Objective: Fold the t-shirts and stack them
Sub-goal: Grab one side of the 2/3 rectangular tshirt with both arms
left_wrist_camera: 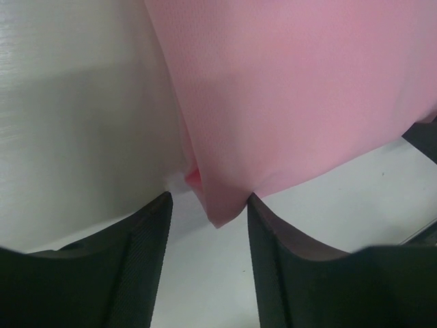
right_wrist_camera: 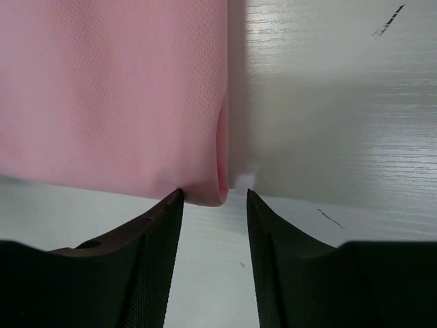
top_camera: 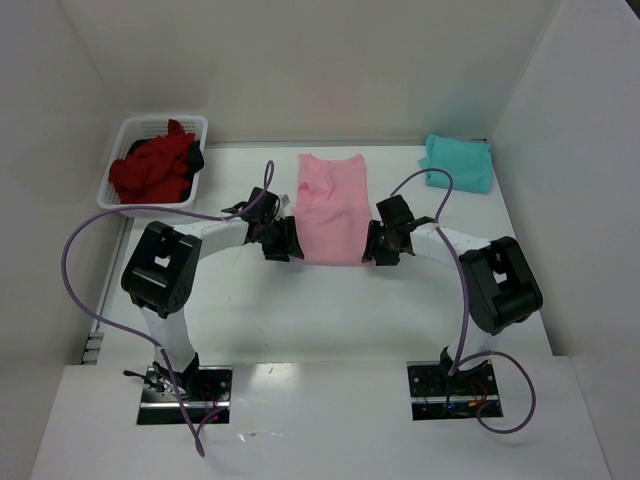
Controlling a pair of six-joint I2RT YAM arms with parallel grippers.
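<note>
On the bench, left hand and right hand, half open, straddle the pink t-shirt's corners ungripped; teal t-shirt folded, red t-shirts unfolded

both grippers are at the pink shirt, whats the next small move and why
Probably close both jaws. The left gripper and right gripper each stand open around a near corner of the pink shirt, not yet pinching it; a grip there would let them fold it.
</note>
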